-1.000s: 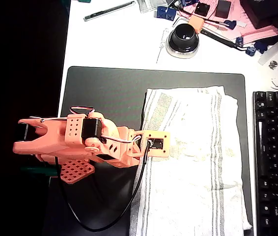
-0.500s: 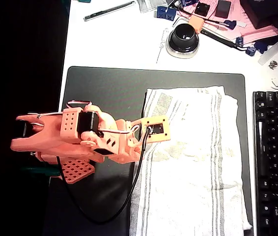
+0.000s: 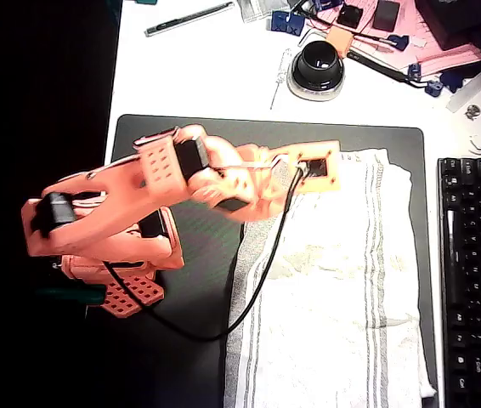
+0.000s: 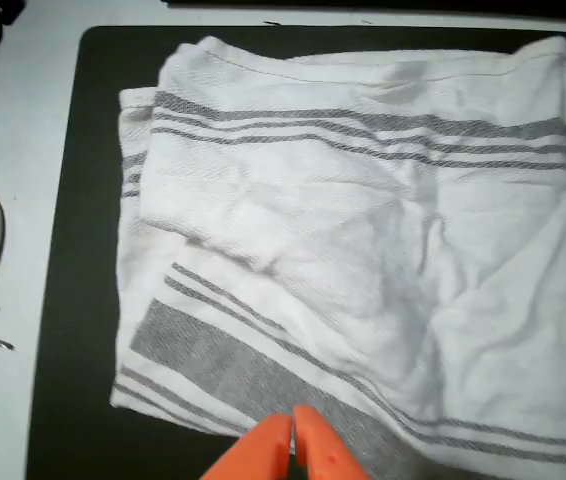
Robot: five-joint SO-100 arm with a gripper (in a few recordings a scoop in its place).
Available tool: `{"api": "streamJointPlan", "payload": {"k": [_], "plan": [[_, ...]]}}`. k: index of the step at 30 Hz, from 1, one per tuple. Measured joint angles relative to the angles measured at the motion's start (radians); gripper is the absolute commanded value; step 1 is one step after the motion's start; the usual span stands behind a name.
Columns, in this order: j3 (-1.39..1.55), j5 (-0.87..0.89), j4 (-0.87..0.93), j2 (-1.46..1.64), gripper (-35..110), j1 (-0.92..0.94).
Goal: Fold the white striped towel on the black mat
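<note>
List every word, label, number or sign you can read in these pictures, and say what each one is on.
None can be read.
Keyboard: key markings too small and blurred.
Pink papers: no print can be made out.
Towel: grey stripes, no text.

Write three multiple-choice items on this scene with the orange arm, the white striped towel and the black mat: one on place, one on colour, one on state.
1. In the overhead view, where does the white textured cloth towel with grey stripes lie on the flat dark rectangular desk mat?
A. on its right part
B. on its left part
C. off it entirely

2. What colour are the tips of the two-finger gripper in the wrist view?
A. blue
B. orange
C. green

3. How does the towel lie?
A. rolled into a tube
B. hanging off the table
C. spread out, wrinkled, with a layer folded over

Answers: 1 A, bare mat shows left of the towel; 2 B, both tips are orange; 3 C, the wrist view shows creases and an overlapping layer near the corner.
</note>
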Motion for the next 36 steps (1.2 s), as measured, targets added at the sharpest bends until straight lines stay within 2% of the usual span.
{"api": "streamJointPlan", "payload": {"k": [4, 8, 13, 21, 29, 36], "plan": [[-0.169, 0.094, -0.037, -0.245, 5, -0.080], [-0.327, 0.117, -0.055, -0.500, 12, -0.141], [-0.472, 0.118, -0.060, -0.727, 14, -0.163], [-0.604, 0.097, -0.031, -0.815, 13, -0.103], [-0.650, 0.106, 0.020, -0.882, 12, -0.126], [-0.479, 0.147, -0.003, -0.876, 13, -0.212]]}}
